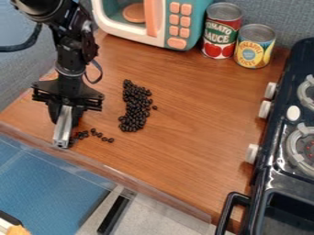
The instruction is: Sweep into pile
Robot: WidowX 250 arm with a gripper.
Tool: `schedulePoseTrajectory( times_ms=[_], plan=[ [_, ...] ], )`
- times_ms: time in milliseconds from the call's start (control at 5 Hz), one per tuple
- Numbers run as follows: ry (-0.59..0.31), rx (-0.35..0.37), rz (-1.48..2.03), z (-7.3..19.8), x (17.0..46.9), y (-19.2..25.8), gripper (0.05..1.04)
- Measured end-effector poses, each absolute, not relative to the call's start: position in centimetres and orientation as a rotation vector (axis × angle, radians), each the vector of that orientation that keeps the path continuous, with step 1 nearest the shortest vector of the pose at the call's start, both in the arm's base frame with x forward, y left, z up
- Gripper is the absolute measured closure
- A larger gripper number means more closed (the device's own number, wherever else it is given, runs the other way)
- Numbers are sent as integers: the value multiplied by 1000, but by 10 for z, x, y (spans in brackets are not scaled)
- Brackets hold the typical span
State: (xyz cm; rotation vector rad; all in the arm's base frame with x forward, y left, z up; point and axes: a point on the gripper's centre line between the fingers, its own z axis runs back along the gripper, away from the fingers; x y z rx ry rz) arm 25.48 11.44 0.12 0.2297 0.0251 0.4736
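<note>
While black beans (136, 108) lie loose, the microwave (197, 16) holds a disc (133, 13).

grey wall (295, 20) behind brown counter (199, 119); blue surface (46, 186) below, perhaps mat.

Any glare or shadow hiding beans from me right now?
Camera view: soft light, no glare masking the main beans; pale shine on the metal tool; dark shading beside it makes the nearest stray beans hard to separate.
</note>
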Motion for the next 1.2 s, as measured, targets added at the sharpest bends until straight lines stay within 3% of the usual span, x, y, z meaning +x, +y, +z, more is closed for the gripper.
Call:
schedulePoseTrajectory(
  times_ms=[1200],
  plan=[
    [47, 108, 688, 3, 292, 91, 697]
  ],
)
